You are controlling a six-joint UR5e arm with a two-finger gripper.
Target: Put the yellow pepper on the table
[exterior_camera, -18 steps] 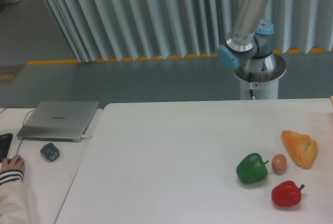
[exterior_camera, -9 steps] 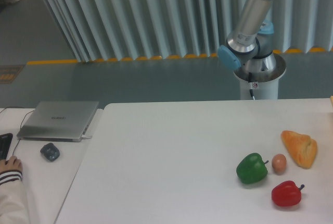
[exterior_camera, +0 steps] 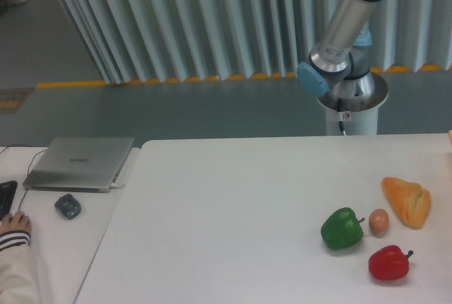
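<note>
White table (exterior_camera: 233,205) before a pleated grey curtain (exterior_camera: 198,18); tool out of sight.

A white table (exterior_camera: 233,205) holds a green pepper (exterior_camera: 342,229), a small egg (exterior_camera: 378,221), an orange-tan bread (exterior_camera: 407,201) and a red pepper (exterior_camera: 388,263), grouped at the right. Behind it rises the robot arm (exterior_camera: 346,25). A closed laptop (exterior_camera: 80,163) lies on the adjoining desk at left.
</note>
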